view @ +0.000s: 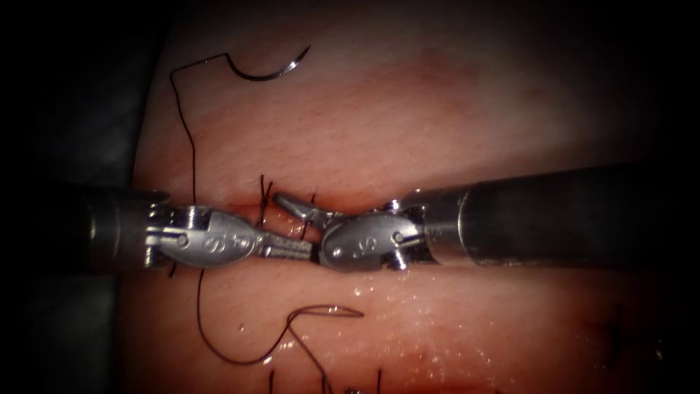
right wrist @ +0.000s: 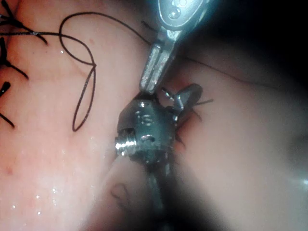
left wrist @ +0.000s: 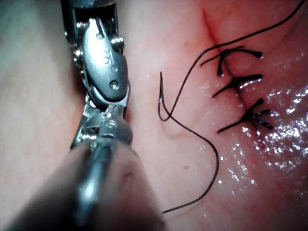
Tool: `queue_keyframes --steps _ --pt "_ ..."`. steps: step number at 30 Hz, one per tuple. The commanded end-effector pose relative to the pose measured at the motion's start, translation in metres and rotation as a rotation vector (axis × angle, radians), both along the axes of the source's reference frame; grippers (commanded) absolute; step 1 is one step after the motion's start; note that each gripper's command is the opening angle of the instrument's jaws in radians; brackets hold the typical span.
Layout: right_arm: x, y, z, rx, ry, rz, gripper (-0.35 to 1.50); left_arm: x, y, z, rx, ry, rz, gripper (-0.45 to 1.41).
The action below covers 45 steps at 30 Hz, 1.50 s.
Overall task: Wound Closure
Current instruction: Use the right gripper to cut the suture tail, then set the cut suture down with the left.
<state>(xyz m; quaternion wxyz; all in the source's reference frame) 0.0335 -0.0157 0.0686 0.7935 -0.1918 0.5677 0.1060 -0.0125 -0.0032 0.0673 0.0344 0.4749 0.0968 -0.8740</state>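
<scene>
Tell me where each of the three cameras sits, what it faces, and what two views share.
Endoscope view: above and in front of the tissue; left tool and right tool meet at the cut, the needle lying free on the tissue.
Left wrist view: rides the left arm, looking along its shaft at the tool's metal wrist, tied stitches beside it.
Right wrist view: rides the right arm, facing the right tool, the left tool reaching in.
Shared: the loose thread lies looped in both wrist views.
</scene>
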Motion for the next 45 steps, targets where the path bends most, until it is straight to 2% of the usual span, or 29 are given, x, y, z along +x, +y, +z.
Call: queue_keyframes --steps 1,14,16,17,18,23,24,25,26,27,30,32,33,37,40,44,45 --pt "0.0011 0.0 0.0005 -0.002 0.004 0.001 1.28 -0.0006 -0.0002 0.0005 -0.001 -0.002 0.001 -0.45" --pt "0.0013 0.0008 0.0023 -0.014 -0.016 0.02 1.25 -0.0009 -0.0007 -0.0001 0.005 -0.012 0.004 -0.45" --pt "0.0013 0.0005 0.0026 -0.017 -0.023 0.024 0.91 -0.0009 -0.0007 -0.0002 0.005 -0.012 0.004 -0.45" --pt "0.0013 0.0 0.0027 -0.014 -0.048 0.038 -0.23 -0.0009 -0.0007 -0.0002 0.005 -0.012 0.004 -0.45" --pt "0.0014 -0.0001 0.0026 -0.012 -0.063 0.052 -0.35 -0.0009 -0.0007 -0.0002 0.005 -0.011 0.004 -0.45" --pt "0.0014 -0.0001 0.0024 0.017 -0.058 0.066 -0.35 -0.0004 -0.001 -0.0005 0.005 -0.014 0.009 -0.45" --pt "0.0013 0.0 0.0023 0.018 -0.052 0.061 -0.16 -0.0002 -0.001 -0.0005 0.005 -0.015 0.011 -0.45" --pt "0.0009 0.0 0.0021 0.019 -0.043 0.048 0.51 0.0005 -0.0012 -0.0008 0.005 -0.019 0.014 -0.45" --pt "0.0002 -0.0001 0.0017 0.028 -0.036 0.043 1.01 0.0013 -0.0015 -0.001 0.0 -0.031 0.006 -0.45" --pt "-0.0002 0.0 0.0014 0.024 -0.034 0.04 1.09 0.0018 -0.0017 -0.0012 -0.004 -0.039 0.001 -0.45" --pt "-0.0025 -0.0004 0.0001 0.015 -0.012 0.027 1.16 0.0053 -0.0033 -0.0024 -0.008 -0.077 -0.031 -0.45" --pt "-0.0047 -0.0006 -0.0011 -0.002 -0.024 0.029 1.18 0.0085 -0.005 -0.003 0.011 -0.081 -0.033 -0.45" --pt "-0.0064 -0.0006 -0.0019 0.002 -0.022 0.043 1.18 0.0103 -0.006 -0.0033 0.027 -0.061 -0.047 -0.45" --pt "-0.0097 -0.0006 -0.0033 0.004 -0.021 0.059 1.18 0.0145 -0.0092 -0.0041 0.065 0.009 -0.11 -0.45" --pt "-0.0104 -0.0008 -0.0034 0.004 -0.022 0.06 1.18 0.0152 -0.0102 -0.0039 0.099 0.028 -0.137 -0.45" --pt "-0.0106 -0.001 -0.0032 0.0 -0.02 0.059 1.13 0.0153 -0.0113 -0.0019 0.124 0.095 -0.157 -0.45" --pt "-0.0106 -0.001 -0.0032 0.0 -0.019 0.059 1.11 0.0152 -0.0109 -0.0007 0.119 0.109 -0.16 -0.38"
